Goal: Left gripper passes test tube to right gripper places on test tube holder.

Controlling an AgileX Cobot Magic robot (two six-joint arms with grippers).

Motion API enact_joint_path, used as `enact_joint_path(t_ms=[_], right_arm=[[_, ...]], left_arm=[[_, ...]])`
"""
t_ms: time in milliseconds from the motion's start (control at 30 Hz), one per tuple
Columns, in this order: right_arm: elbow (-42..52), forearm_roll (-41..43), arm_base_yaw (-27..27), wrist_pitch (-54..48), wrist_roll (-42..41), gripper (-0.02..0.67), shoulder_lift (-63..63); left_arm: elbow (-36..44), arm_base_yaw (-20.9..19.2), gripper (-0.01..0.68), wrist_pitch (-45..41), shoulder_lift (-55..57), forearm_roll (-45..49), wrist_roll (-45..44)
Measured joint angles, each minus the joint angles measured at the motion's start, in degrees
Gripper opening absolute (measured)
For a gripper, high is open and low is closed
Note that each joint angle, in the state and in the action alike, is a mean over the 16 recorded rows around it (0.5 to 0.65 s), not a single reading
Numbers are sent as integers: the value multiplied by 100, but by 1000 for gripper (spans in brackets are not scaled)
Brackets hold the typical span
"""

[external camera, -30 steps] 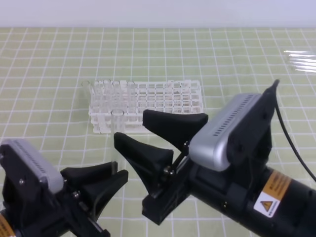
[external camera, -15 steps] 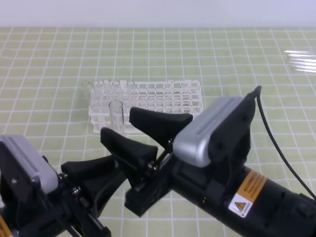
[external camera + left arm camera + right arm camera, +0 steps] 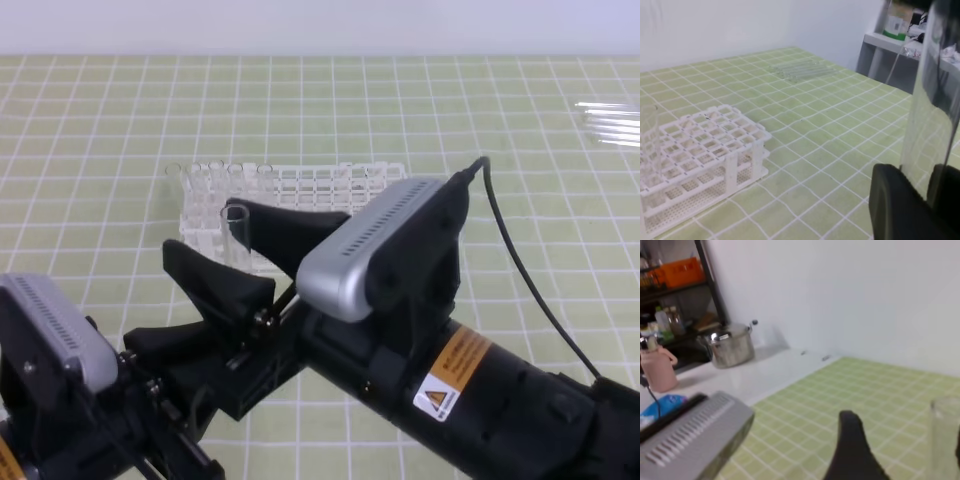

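Your left gripper (image 3: 215, 345) has its fingers (image 3: 900, 205) nearly closed on the tube (image 3: 236, 235), which stands upright with its open mouth up. Your right gripper (image 3: 250, 255) has its fingers (image 3: 290, 228) spread wide, one on each side of the tube near its top; from the high view they look clear of the glass, though that is hard to judge. Behind them the white holder (image 3: 330, 195) sits on the table (image 3: 100, 130), with several clear tubes standing at its left end. The table wears a green cloth with a white grid. More tubes (image 3: 800, 70) lie flat farther off. A pot (image 3: 730, 345) sits on a white counter by the wall.
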State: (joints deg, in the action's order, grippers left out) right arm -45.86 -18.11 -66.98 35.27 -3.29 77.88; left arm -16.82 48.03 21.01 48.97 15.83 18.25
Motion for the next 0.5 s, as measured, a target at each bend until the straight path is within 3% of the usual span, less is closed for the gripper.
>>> enact_joint_path(t_ms=[267,500], right_arm=[[-29,86,0,110,5,357,45],[-29,100,1,123,7,265,45]], left_arm=[[-3,-4,29,40,3,2,-2],[-3,-3,35,35,2,2,-1]])
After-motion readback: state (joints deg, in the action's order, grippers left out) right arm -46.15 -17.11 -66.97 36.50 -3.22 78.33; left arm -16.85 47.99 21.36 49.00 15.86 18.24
